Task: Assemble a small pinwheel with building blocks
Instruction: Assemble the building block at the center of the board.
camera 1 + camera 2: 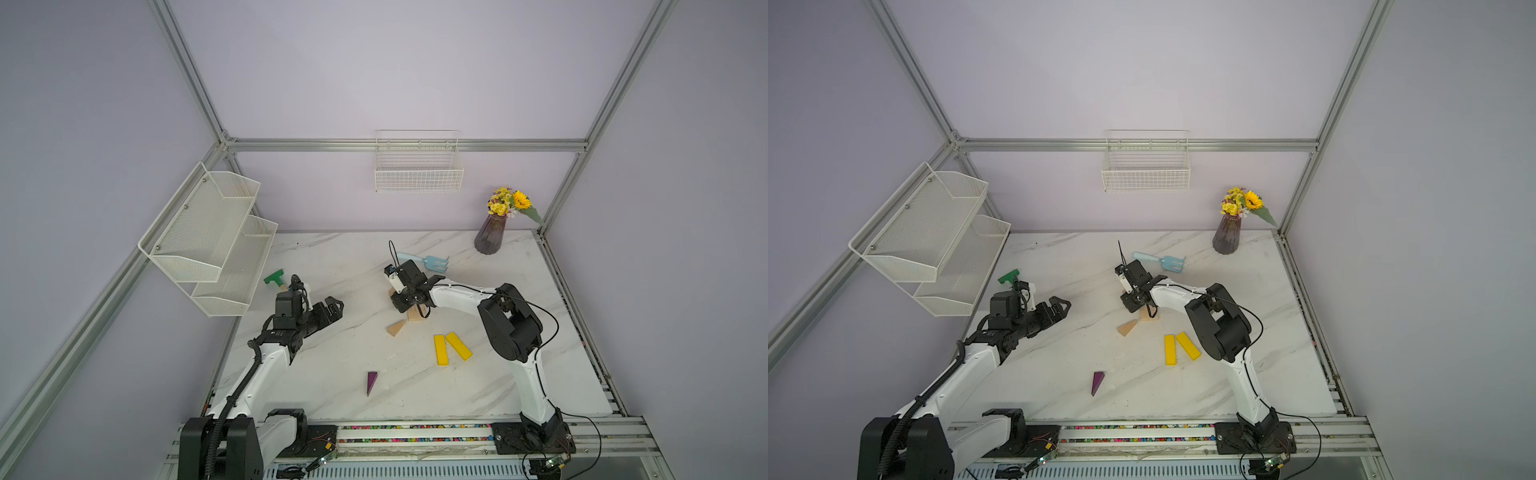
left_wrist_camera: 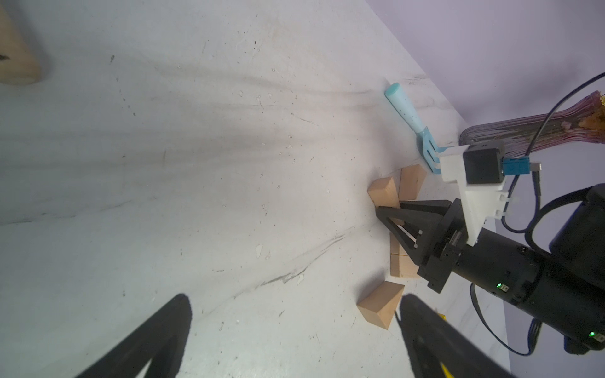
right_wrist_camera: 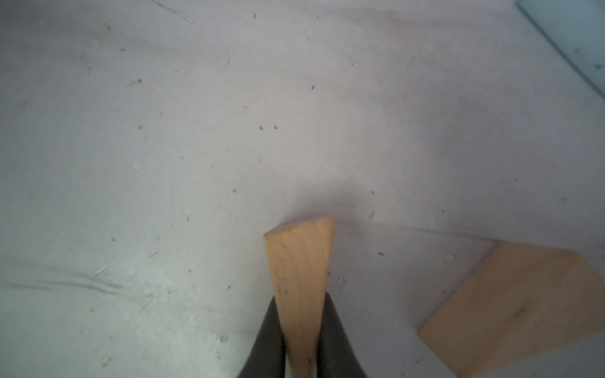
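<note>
My right gripper [image 3: 301, 304] is shut on the narrow end of a tan wedge [image 3: 299, 255] held low over the marble table; in a top view this gripper [image 1: 397, 299] covers most of the wedge. Another tan wedge [image 2: 412, 181] lies just beyond it. Two tan rectangular blocks [image 2: 402, 261] sit side by side under the right wrist. A loose tan wedge [image 1: 397, 328] lies nearer the front. Two yellow bars [image 1: 441, 350] [image 1: 458, 345] lie to the right, and a purple wedge [image 1: 371, 382] is near the front. My left gripper [image 1: 334, 307] hovers open and holds nothing.
A green-headed hand tool [image 1: 274, 277] lies behind the left arm. A light-blue rake [image 1: 428, 262] lies behind the right gripper. A purple vase of flowers [image 1: 490, 239] stands at the back right corner. A white mesh shelf [image 1: 208, 241] hangs on the left wall.
</note>
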Robot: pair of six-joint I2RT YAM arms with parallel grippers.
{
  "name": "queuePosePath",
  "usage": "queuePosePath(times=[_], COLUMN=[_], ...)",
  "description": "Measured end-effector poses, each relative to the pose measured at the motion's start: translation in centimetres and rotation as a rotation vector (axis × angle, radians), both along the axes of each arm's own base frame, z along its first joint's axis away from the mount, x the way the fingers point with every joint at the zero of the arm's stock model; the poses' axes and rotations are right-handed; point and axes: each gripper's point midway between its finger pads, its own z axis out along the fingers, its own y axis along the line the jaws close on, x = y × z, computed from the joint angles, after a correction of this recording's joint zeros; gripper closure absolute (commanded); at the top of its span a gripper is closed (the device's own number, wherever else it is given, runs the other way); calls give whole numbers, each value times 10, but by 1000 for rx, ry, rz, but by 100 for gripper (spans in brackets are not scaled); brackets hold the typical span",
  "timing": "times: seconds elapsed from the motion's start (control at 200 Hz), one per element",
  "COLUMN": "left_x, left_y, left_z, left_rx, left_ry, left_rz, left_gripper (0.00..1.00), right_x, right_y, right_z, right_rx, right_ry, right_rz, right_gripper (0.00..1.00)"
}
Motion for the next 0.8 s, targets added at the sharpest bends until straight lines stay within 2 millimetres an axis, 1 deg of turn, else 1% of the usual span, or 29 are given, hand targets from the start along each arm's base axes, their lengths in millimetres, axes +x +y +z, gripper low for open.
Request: queuePosePath(times=[0.15,0.59,0.8], left_x=[0,0,0], left_y=[0,-1,-1], left_z=[0,0,0], left_rx=[-1,-2,-2], left_ry=[0,0,0], left_rz=[-1,-3,-3], left_gripper=[0,0,0], right_x=[0,0,0], right_y=[0,-3,-4], right_z=[0,0,0], right_rx=[0,-1,-2], right_ry=[0,3,4], right_rz=[0,-5,-6], right_gripper=[78,79,74])
